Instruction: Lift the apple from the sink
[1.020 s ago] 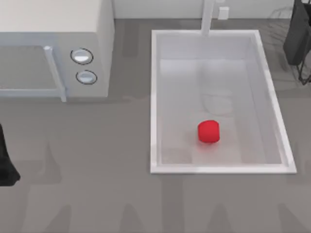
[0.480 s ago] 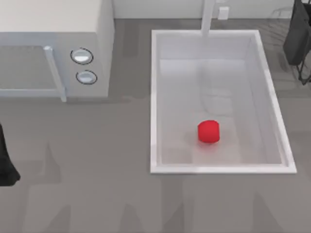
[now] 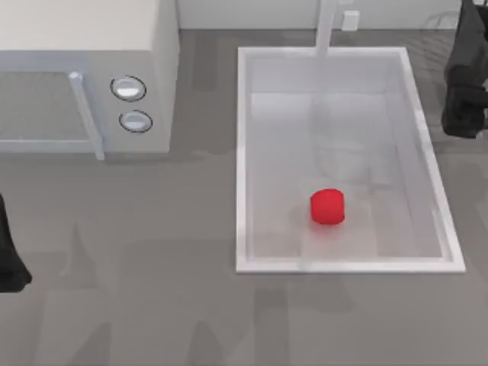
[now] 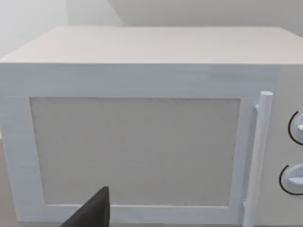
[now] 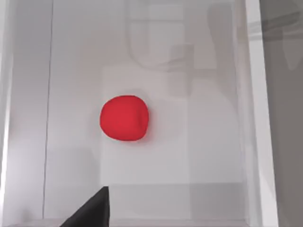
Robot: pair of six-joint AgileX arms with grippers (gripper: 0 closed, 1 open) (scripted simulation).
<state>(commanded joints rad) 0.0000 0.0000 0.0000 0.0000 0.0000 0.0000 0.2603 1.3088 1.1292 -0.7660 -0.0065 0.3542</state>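
Note:
The red apple (image 3: 327,207) lies on the floor of the white sink (image 3: 242,152), toward the basin's near end and a little left of its middle. The right wrist view looks straight down on the apple (image 5: 124,118) inside the sink (image 5: 253,118). My right gripper (image 3: 465,95) hangs dark at the top view's right edge, just outside the sink's right rim and well away from the apple. My left arm (image 3: 9,259) is parked at the left edge of the table.
A white microwave (image 3: 84,76) with two round knobs (image 3: 128,88) stands at the back left, and it faces the left wrist camera (image 4: 137,142). The white faucet post (image 3: 326,27) rises at the sink's far short edge. Grey tabletop (image 3: 152,290) lies open in front.
My right arm has shifted in from the far right corner toward the sink's right rim. The apple and the left arm have not moved.

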